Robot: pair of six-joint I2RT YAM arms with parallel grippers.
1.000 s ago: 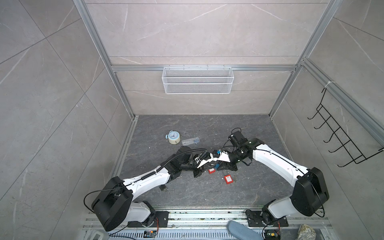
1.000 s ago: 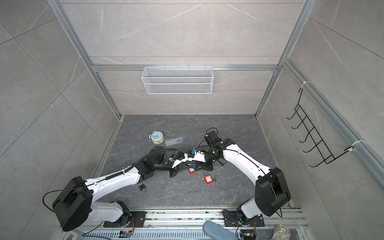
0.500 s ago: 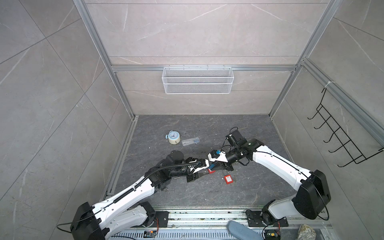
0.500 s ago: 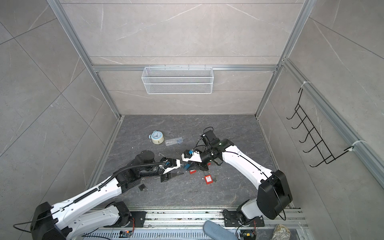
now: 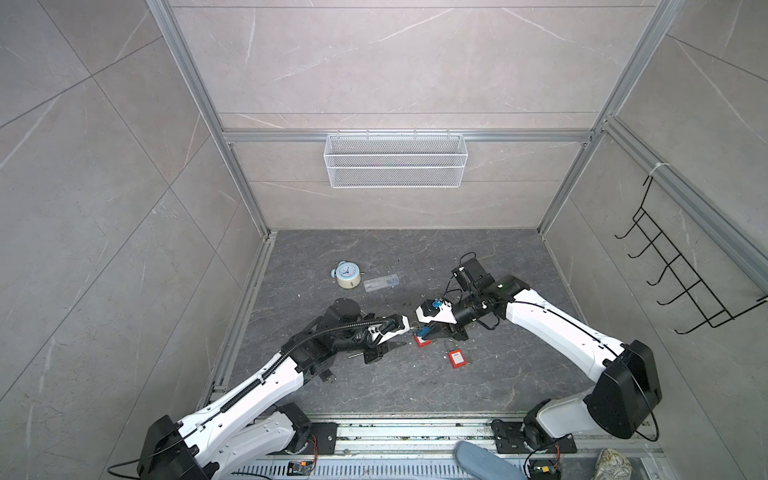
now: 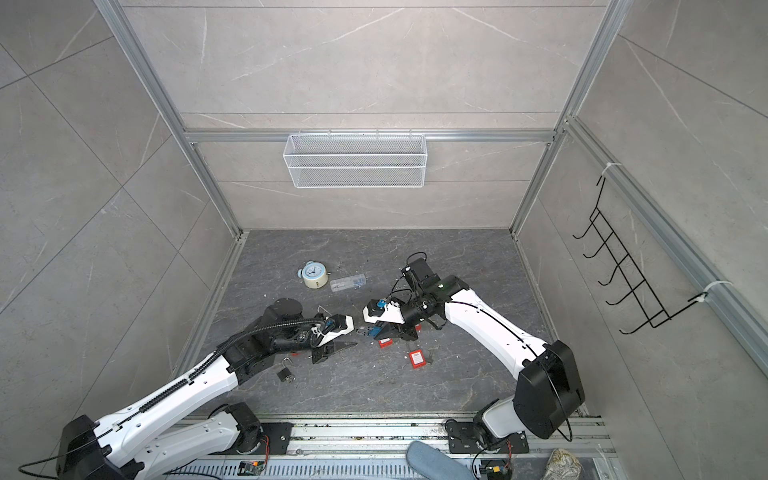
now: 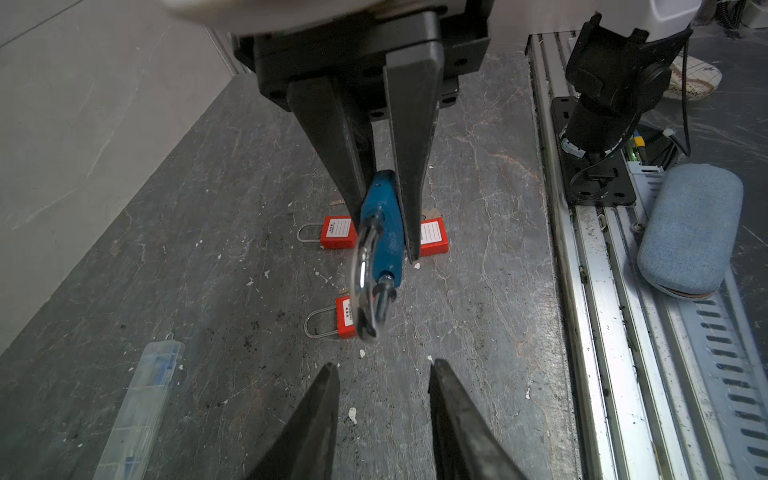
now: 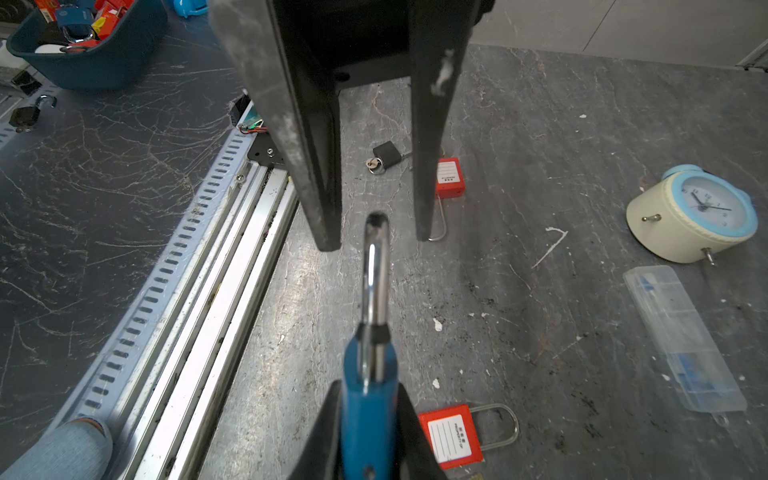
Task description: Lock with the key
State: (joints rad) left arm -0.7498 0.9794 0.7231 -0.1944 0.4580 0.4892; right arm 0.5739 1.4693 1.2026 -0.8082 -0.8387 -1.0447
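My right gripper is shut on a blue padlock, held above the floor. Its silver shackle points at my left gripper. Whether the shackle is latched I cannot tell. My left gripper is open and empty, a short way from the shackle tip. In both top views the two grippers face each other mid-floor, the left gripper just left of the padlock. A key sticks in a black padlock on the floor. No key shows in the blue padlock.
Three red padlocks lie below the grippers, a fourth by the black one. An alarm clock and a clear case lie further back. Metal rails run along the front, and a blue bin stands outside.
My left gripper has drawn back to the left from the right gripper and the blue padlock, and its jaws have opened. The right gripper still holds the padlock in about the same place.
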